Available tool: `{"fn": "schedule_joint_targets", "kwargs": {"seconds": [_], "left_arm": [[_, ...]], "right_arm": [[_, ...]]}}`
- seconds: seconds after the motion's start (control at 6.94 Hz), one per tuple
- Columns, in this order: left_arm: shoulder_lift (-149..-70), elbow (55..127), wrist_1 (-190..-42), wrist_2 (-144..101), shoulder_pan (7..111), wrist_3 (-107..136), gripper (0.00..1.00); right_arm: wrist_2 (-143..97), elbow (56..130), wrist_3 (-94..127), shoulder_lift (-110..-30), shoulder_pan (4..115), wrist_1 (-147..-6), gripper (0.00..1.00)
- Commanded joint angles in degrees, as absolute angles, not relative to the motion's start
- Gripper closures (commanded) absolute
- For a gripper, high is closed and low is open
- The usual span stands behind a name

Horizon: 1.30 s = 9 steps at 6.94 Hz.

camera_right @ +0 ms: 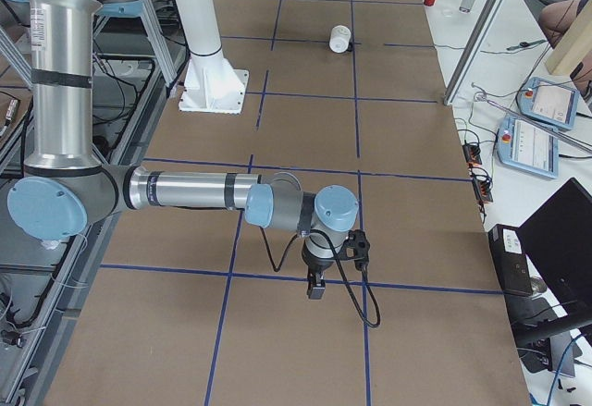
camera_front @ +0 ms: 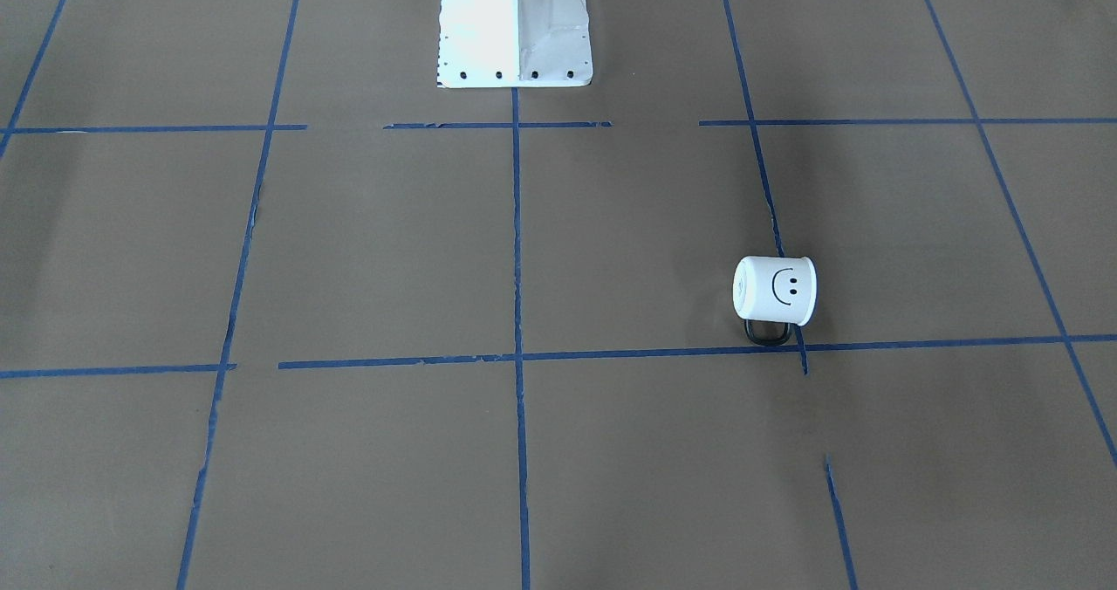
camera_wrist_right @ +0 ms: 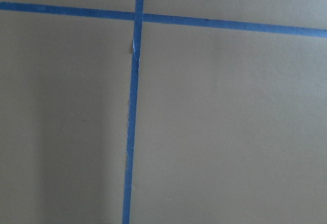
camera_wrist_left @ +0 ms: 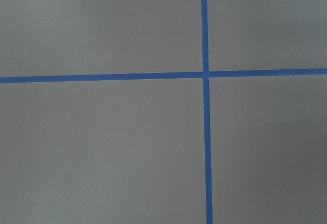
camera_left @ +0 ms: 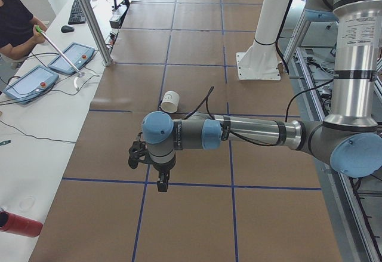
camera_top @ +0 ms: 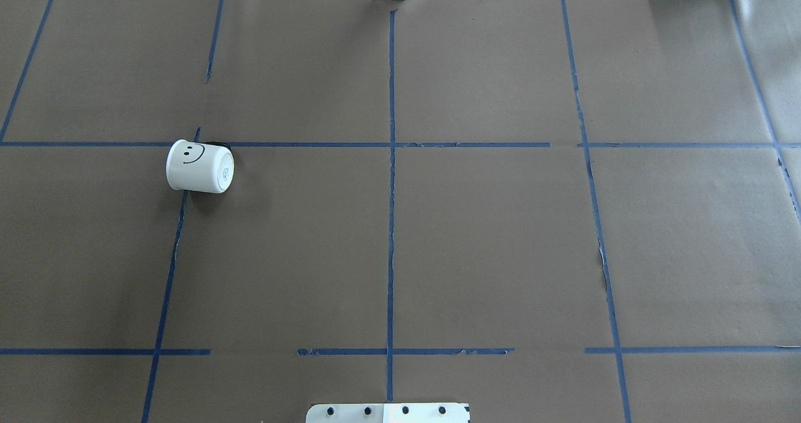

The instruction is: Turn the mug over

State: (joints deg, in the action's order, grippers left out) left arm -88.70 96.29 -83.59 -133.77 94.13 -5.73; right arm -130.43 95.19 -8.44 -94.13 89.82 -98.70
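The mug (camera_front: 775, 290) lies on its side on the brown paper, smiley face up, black handle flat on the table toward the operators' side, flat base toward the table's middle. It also shows in the overhead view (camera_top: 199, 166), the left side view (camera_left: 170, 101) and the right side view (camera_right: 340, 38). My left gripper (camera_left: 161, 184) hangs over a tape crossing, well short of the mug; I cannot tell if it is open. My right gripper (camera_right: 314, 288) is at the table's other end, far from the mug; I cannot tell its state. The wrist views show only paper and tape.
Blue tape lines grid the paper. The white robot pedestal (camera_front: 515, 27) stands at the robot's edge. A metal post (camera_left: 89, 20), teach pendants (camera_left: 27, 83) and a seated operator (camera_left: 15, 20) are on the far side. A red can (camera_left: 18, 223) lies off the paper.
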Motion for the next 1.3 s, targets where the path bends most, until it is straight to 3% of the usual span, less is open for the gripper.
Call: {"fn": "schedule_joint_targets", "kwargs": {"seconds": [0.0,1.15], "left_arm": [[-87.55,97.55,-83.5,-133.77,94.48,-8.76,0.0],[-87.72,97.91,-89.98,-142.03,93.96,-7.05,0.0]], "right_arm": [[-130.43,95.19,-8.44,-94.13,89.82,-98.7,0.0],[-130.43,95.18,-8.44,-94.13,89.82,-98.7,0.0]]}}
